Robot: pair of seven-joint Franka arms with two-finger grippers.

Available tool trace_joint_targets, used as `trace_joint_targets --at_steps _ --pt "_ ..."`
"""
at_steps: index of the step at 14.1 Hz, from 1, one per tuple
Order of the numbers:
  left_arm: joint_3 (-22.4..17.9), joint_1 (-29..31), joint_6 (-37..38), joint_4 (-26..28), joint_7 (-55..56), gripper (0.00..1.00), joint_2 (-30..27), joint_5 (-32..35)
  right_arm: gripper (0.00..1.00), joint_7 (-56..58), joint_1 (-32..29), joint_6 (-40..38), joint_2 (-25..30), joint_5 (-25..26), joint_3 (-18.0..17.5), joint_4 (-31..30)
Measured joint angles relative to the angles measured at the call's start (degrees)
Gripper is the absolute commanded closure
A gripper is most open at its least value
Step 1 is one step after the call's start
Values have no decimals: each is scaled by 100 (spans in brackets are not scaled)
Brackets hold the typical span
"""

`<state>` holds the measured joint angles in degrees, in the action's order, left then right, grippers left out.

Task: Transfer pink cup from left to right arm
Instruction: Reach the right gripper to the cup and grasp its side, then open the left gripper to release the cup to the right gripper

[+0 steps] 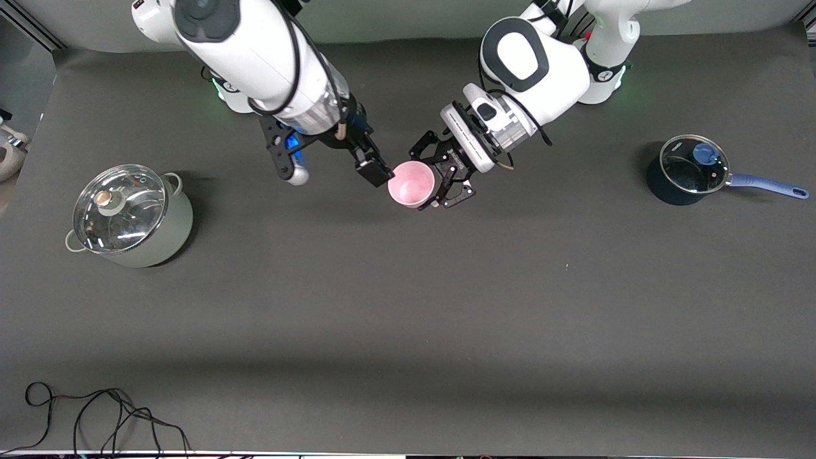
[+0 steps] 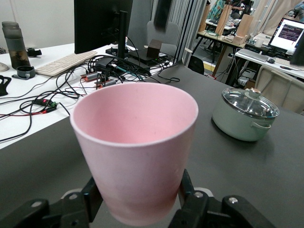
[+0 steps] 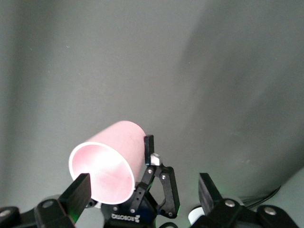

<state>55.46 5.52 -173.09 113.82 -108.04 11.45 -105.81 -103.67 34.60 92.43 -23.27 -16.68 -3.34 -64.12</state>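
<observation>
Just above the middle of the front view, the left tool [image 1: 446,175] is clamped on the lower body of the pink cup [image 1: 412,183], holding it tilted in the air over the tabletop [image 1: 408,299], mouth offered for the handover. The right tool [image 1: 338,169] hangs beside the cup's rim, fingers apart, probably to take it. One cup, two lidded pots: the pale green pot [image 1: 131,215] at centre left, the blue saucepan [image 1: 692,169] at right.

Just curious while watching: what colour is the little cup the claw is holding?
Pale pink, inside and out; the pink cup shows best in the left wrist view.
</observation>
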Motion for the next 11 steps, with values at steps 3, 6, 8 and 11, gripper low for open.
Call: trace_joint_targets --at_steps 3,6,8,11 --pt "0 -9 -26 -44 0 62 49 0 0 155 173 22 -168 47 -15 51" --pt "0 -21 -28 -47 0 61 64 1 11 240 207 61 -269 68 -15 62" --pt "0 -45 -28 -47 0 61 65 1 13 276 206 68 -295 126 -14 64" --pt "-1 -60 -36 -47 0 60 71 1 94 301 207 68 -348 153 -15 64"
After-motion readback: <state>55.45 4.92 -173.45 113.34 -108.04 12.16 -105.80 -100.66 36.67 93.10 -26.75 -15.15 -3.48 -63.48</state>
